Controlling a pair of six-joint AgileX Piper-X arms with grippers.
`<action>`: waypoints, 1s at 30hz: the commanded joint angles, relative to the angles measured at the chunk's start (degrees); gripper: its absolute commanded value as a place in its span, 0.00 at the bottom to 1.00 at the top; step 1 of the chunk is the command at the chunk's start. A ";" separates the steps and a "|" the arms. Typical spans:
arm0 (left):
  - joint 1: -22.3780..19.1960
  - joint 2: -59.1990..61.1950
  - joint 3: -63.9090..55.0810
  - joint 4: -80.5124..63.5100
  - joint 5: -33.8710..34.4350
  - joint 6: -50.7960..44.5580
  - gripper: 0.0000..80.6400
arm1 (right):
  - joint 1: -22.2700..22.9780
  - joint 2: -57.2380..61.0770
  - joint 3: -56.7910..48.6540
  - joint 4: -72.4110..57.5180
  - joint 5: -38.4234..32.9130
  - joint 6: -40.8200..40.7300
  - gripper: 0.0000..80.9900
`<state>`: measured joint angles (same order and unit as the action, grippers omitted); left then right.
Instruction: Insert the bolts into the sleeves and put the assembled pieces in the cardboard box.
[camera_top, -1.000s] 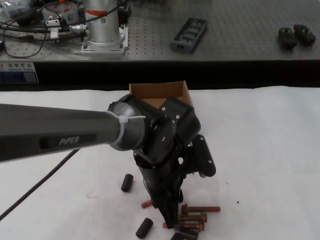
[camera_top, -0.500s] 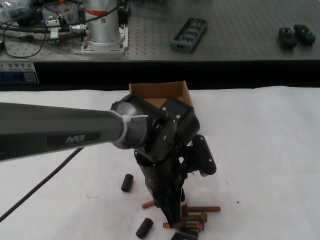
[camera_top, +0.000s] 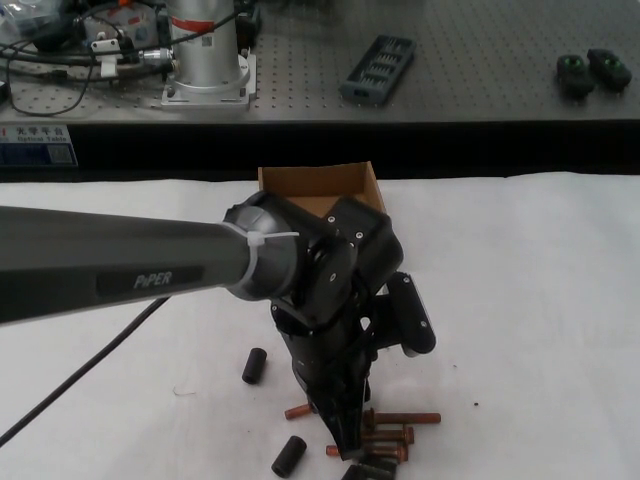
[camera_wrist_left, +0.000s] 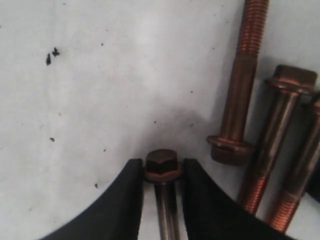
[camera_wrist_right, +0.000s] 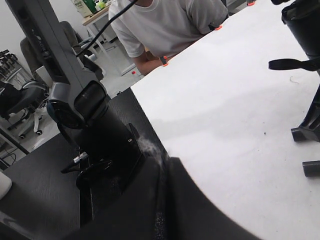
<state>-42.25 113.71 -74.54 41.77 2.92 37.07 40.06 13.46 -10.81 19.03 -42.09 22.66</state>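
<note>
My left gripper (camera_wrist_left: 163, 172) is down at the white mat, shut on a copper bolt (camera_wrist_left: 166, 215) just under its hex head. In the high view this gripper (camera_top: 347, 445) stands over a cluster of copper bolts (camera_top: 400, 418) at the near edge. Three more bolts (camera_wrist_left: 239, 90) lie beside it. Black sleeves (camera_top: 254, 365) lie on the mat to the left and near the bolts (camera_top: 288, 455). The open cardboard box (camera_top: 318, 183) sits behind the arm. My right gripper (camera_wrist_right: 161, 200) is off to the side, fingers pressed together on nothing.
The white mat (camera_top: 520, 280) covers the bench, with bare room on the right. A perforated metal table (camera_top: 480, 70) behind holds a post base, cables and a dark tray. The other arm's base (camera_wrist_right: 95, 130) stands on a black surface near a seated person.
The left arm has edged slightly forward over the bolt cluster, its gripper tip a little lower. Nothing else has moved.
</note>
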 joint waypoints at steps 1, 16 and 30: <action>-0.17 2.94 0.41 -1.92 -3.31 1.06 0.01 | 0.12 -0.58 -0.18 -0.17 0.44 0.48 0.07; -0.17 -5.22 0.41 -0.40 -7.44 4.44 0.01 | 0.12 -0.58 -0.18 -0.17 0.44 0.48 0.07; -0.17 -16.47 0.41 1.91 1.50 -1.15 0.01 | 0.12 -0.58 -0.18 -0.52 0.43 0.48 0.07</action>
<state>-42.37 99.26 -73.89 43.57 3.07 37.55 40.06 13.46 -10.81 19.03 -42.09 22.66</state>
